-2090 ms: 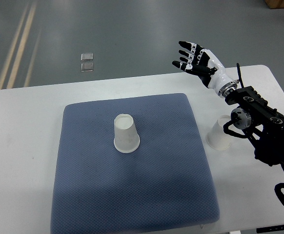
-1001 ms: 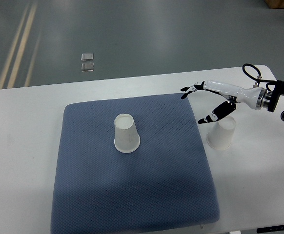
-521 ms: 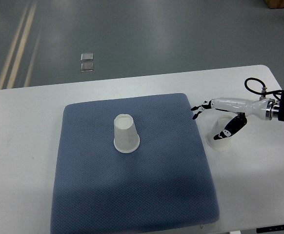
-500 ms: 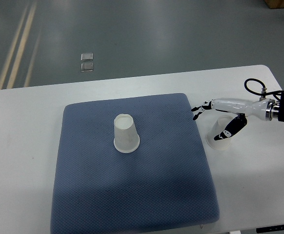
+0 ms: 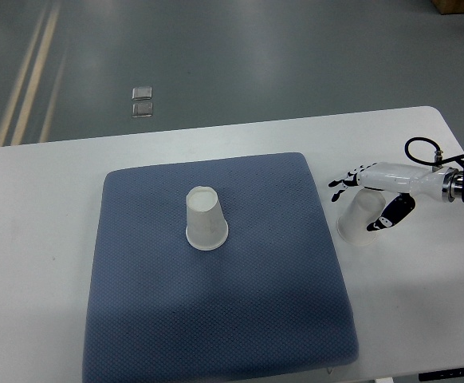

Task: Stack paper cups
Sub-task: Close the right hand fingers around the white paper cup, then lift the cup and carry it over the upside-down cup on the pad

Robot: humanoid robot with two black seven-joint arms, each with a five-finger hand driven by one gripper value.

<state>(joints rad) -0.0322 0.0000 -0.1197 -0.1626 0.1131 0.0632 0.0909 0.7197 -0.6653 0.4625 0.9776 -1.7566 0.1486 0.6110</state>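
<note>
Our right hand has dropped from high above the table's far edge and drawn back around the paper cup on the table — fingers over its far side, thumb on the near side, not yet clearly clamped. The other cup sits upturned on the blue mat, awaiting stacking — the grasp looks imminent.

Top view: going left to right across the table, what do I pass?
Bare white table → blue mat → upside-down paper cup on the mat → second paper cup off the mat, with the right hand around it.
</note>
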